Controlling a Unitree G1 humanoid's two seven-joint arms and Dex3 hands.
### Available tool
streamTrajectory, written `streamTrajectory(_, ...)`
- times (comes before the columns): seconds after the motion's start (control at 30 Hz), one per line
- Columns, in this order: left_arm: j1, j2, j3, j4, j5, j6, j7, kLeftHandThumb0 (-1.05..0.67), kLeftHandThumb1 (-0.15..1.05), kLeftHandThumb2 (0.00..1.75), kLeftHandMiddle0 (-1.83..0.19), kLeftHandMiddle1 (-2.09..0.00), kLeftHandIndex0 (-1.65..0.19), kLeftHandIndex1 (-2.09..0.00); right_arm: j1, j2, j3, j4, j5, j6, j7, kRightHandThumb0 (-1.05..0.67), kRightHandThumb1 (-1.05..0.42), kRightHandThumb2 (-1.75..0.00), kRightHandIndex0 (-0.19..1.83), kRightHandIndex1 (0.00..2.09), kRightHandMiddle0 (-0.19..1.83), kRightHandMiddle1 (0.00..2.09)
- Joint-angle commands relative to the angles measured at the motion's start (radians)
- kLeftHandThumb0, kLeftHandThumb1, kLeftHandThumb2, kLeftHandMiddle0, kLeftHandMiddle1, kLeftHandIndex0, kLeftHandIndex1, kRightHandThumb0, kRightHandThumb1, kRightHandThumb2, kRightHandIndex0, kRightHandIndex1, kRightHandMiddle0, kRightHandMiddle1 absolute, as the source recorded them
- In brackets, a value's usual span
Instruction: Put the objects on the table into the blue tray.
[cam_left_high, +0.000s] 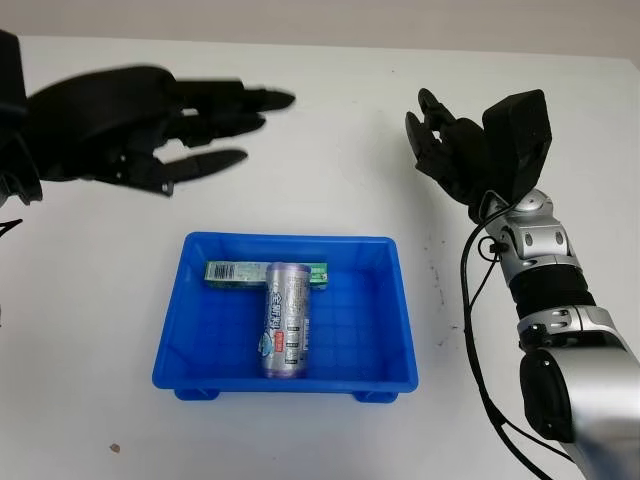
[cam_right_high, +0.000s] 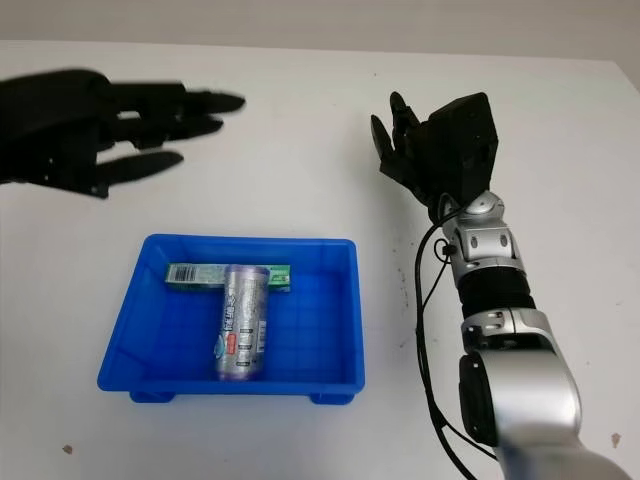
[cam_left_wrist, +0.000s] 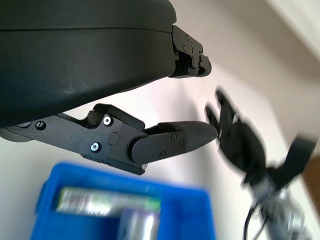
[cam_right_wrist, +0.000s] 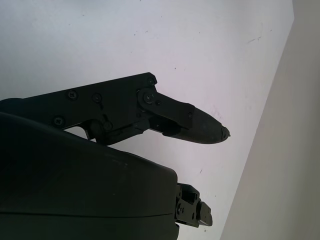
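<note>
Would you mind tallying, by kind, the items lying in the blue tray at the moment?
Purple cylindrical can: 1
Green flat box: 1
Total: 2, both inside the blue tray; the can lies partly over the box.

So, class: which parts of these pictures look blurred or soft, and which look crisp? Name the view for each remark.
Left eye view: the left hand is smeared, while the blue tray, the can and the green box in it are crisp. Left wrist view: the near fingers are sharp; the tray and the right hand behind them are soft. Right wrist view: the finger is sharp against the table.
</note>
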Motion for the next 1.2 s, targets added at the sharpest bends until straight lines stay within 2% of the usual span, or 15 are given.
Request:
streamTrajectory(0.0,-0.032,-0.025,0.044,0.040,0.013,-0.009,0.071,-0.63,1.05,0.54,-0.14,-0.03,-0.10,-0.02,-0.003,0.001,-0.002,-0.009,0.005,-0.010,0.006,-0.52,-1.05,-0.70,-0.19,0.00,-0.19,0.00)
streamTrajectory(0.07,-0.050,-0.048,0.074,0.123,0.018,-0.016,0.139,-0.76,1.05,0.54,0.00,-0.02,0.02,0.00,-0.006,0.004,-0.009,-0.004,0.015,-0.013,0.012,-0.54,-1.05,-0.70,-0.19,0.00,-0.19,0.00)
streamTrajectory(0.17,-0.077,-0.061,0.095,0.278,0.030,-0.055,0.194,-0.83,1.05,0.60,0.16,-0.01,0.17,0.00,-0.008,0.008,-0.010,-0.005,0.018,-0.025,0.005,-0.56,-1.05,-0.73,-0.19,0.00,-0.19,0.00)
streamTrajectory(0.43,-0.139,-0.126,0.133,0.680,0.033,-0.254,0.295,-0.84,1.05,0.67,0.19,0.00,0.19,0.00,-0.025,0.005,-0.007,0.025,-0.003,-0.100,-0.020,-0.67,-1.05,-0.79,-0.19,0.00,-0.19,0.00)
streamTrajectory(0.6,-0.147,-0.179,0.158,0.865,0.017,-0.390,0.343,-0.81,1.05,0.67,0.19,0.00,0.19,0.00,-0.041,0.016,-0.033,0.046,0.025,-0.126,-0.037,-0.71,-1.05,-0.79,-0.19,0.00,-0.19,0.00)
streamTrajectory(0.9,-0.162,-0.246,0.150,1.050,0.021,-0.525,0.343,-0.84,1.05,0.66,0.19,0.00,0.19,0.00,-0.077,0.060,-0.093,0.108,0.093,-0.169,-0.070,-0.79,-1.05,-0.79,-0.19,0.00,-0.19,0.00)
streamTrajectory(1.0,-0.166,-0.271,0.146,1.064,0.021,-0.544,0.355,-0.81,1.05,0.69,0.19,0.00,0.19,0.00,-0.094,0.065,-0.099,0.146,0.097,-0.187,-0.081,-0.79,-1.05,-0.79,-0.19,0.00,-0.19,0.00)
streamTrajectory(1.17,-0.145,-0.318,0.149,1.044,0.008,-0.547,0.363,-0.81,1.05,0.63,0.19,0.00,0.19,0.00,-0.104,0.069,-0.105,0.178,0.102,-0.210,-0.089,-0.80,-1.05,-0.77,-0.19,0.00,-0.19,0.00)
